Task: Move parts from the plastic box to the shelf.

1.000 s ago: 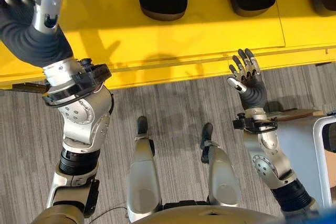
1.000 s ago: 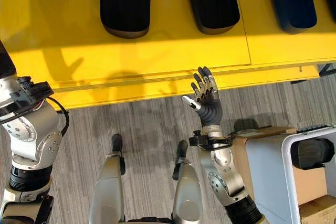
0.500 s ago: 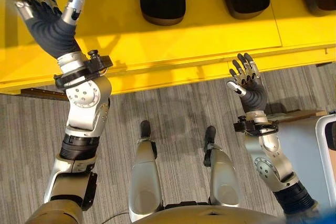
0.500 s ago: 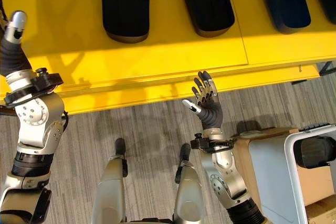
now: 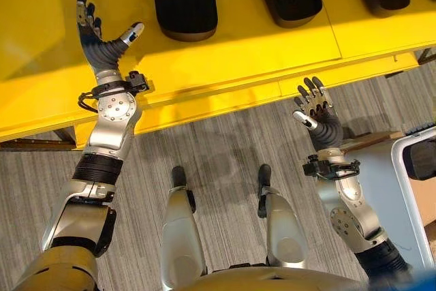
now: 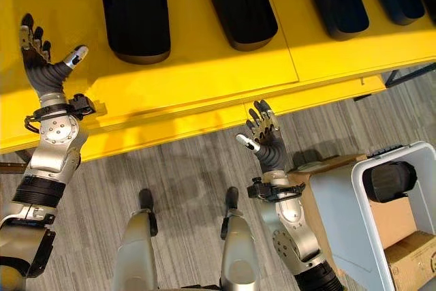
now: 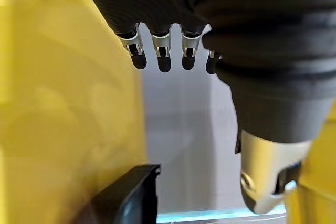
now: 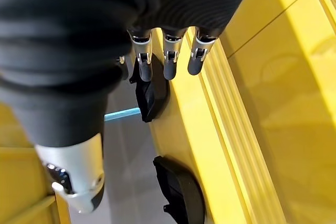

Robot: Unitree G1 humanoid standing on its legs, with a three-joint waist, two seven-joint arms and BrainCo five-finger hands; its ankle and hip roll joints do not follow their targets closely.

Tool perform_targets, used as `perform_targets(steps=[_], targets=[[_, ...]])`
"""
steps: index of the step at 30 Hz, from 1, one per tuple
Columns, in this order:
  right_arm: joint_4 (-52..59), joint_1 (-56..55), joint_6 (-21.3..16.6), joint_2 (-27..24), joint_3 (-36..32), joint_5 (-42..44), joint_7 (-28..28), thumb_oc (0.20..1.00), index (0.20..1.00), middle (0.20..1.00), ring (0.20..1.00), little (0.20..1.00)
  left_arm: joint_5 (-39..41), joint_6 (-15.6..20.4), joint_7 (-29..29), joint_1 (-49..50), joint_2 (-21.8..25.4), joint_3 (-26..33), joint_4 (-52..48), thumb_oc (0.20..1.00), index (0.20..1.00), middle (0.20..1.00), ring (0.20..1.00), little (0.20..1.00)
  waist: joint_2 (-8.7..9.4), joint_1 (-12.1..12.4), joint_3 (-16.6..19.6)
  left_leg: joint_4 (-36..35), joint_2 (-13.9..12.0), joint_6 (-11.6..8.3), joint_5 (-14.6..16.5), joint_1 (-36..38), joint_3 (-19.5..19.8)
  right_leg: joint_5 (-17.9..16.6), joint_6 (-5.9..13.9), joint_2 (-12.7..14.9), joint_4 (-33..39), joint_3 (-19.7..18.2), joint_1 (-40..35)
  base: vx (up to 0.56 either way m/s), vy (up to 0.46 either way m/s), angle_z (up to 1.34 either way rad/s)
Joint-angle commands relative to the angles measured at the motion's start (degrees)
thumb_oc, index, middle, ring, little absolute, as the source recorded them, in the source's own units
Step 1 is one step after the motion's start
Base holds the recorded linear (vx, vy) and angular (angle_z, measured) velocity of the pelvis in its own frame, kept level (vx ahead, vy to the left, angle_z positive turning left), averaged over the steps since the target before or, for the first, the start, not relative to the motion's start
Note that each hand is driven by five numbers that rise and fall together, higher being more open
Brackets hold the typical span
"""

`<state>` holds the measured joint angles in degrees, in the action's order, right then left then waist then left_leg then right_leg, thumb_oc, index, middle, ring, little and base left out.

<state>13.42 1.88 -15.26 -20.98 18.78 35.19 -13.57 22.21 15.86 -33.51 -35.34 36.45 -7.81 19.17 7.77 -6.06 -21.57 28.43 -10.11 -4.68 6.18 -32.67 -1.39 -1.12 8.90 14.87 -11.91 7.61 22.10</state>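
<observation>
Both my hands, left and right, are spread, holding nothing; glossy black curved parts line the yellow shelf up top.

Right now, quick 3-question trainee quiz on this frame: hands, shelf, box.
1. True or false: the left hand is shut on a black part.
2. Where does the next part to fetch sit? A) in the white plastic box B) on the floor C) in the right hand
3. Fill in: the black parts already placed lie in a row on the yellow ____.

Key
1. False: it is open, empty, raised over the shelf.
2. A: a black part lies in the box on the robot's right.
3. shelf
</observation>
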Motion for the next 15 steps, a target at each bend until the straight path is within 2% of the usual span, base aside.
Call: perform_targets(steps=[1,15], targets=[[1.80,0.20,-2.20,-1.12,-1.24,0.69,0.90,1.000,1.000,1.000,1.000,1.000,1.51,0.94,1.16,-3.95,-0.11,0.65,2.28,1.000,1.000,1.000,1.000,1.000,-0.65,0.69,0.79,-3.73,-1.52,-0.84,-2.75,0.65,2.06,1.04,0.54,1.65,-3.82,0.19,-4.53,-0.01,0.022,-0.09],[1.01,1.11,-2.31,-0.63,-0.39,0.89,0.46,1.000,1.000,1.000,1.000,1.000,2.64,-0.42,2.86,-5.52,-4.67,-2.94,7.21,1.000,1.000,1.000,1.000,1.000,-0.26,-0.33,0.59,-2.66,-1.84,-0.81,-2.57,-0.03,1.58,0.99,0.42,1.26,-4.24,-0.77,-3.46,0.00,0.007,-0.04]])
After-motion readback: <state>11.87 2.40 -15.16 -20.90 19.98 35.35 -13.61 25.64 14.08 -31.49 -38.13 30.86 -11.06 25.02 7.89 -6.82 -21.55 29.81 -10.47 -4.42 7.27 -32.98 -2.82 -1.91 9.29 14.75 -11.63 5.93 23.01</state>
